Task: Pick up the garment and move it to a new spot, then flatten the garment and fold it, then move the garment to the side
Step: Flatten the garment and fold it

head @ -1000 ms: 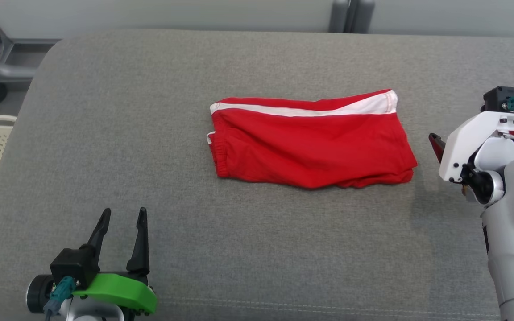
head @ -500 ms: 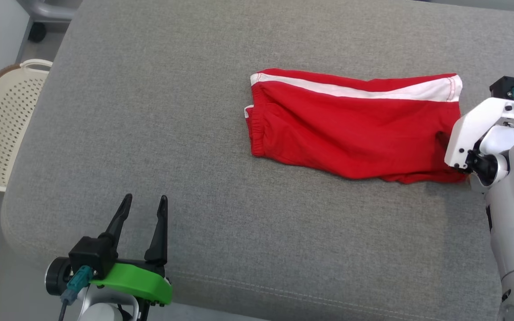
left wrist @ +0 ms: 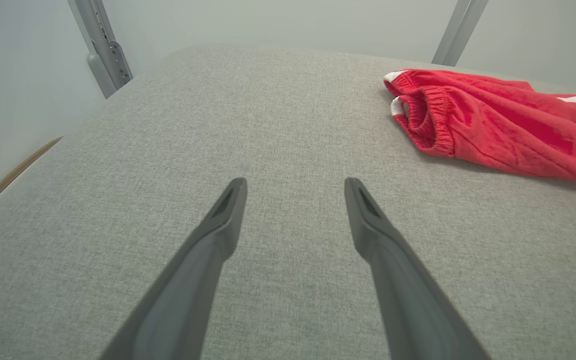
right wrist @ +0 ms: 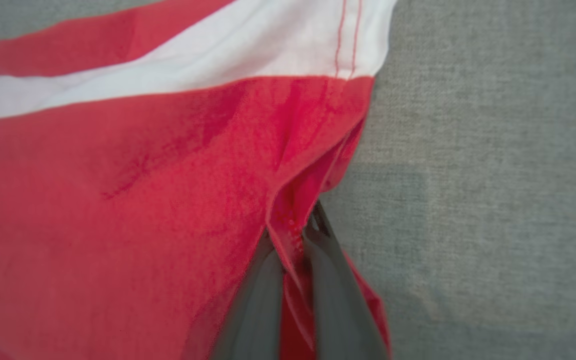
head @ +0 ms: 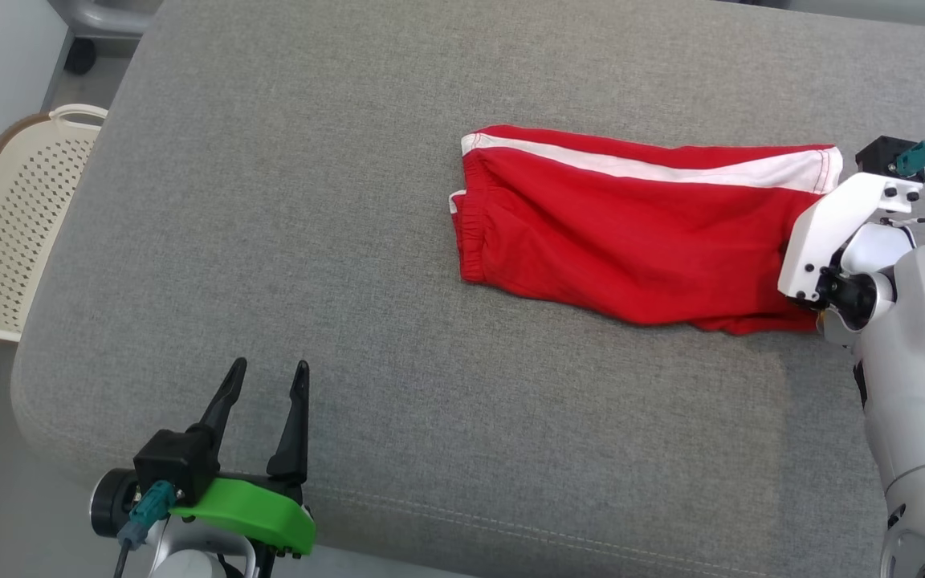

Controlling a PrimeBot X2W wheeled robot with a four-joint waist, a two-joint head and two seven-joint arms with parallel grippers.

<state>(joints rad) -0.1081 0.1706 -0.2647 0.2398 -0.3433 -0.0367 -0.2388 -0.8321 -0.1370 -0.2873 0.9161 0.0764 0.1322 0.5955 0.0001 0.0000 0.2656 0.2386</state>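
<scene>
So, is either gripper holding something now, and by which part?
The right gripper is shut on the red shorts, pinching a fold of the leg-hem edge, on the red part near the white stripe. The left gripper is open and holds nothing.

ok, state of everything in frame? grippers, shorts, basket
red shorts: lying wrinkled on the grey cushion, right-end hem pinched.
right gripper: shut on the shorts' hem.
left gripper: open, empty, apart from the shorts.
basket: beside the cushion's left edge; contents cannot tell.
</scene>
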